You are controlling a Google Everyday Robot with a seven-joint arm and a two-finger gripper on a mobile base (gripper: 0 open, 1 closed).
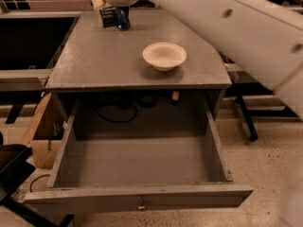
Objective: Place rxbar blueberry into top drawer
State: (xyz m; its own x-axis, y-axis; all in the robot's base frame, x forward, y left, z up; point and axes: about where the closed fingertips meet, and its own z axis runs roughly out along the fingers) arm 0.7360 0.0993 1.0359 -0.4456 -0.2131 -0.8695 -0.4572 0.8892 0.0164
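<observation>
My gripper (111, 16) is at the far left of the grey table top (104, 63), above its back edge, at the end of my white arm (227, 18) that crosses the top of the view. It is shut on the rxbar blueberry (109, 17), a small dark bar with white lettering, held off the table. The top drawer (137, 196) stands pulled out below the table front, its grey box empty, with a small metal knob (140, 206) at the centre of the front panel.
A white bowl (164, 56) sits right of centre on the table. A blue can (124, 24) shows just behind the gripper. A cardboard box (42, 129) and a dark frame (14, 174) stand left of the drawer. Cables (116, 111) hang behind it.
</observation>
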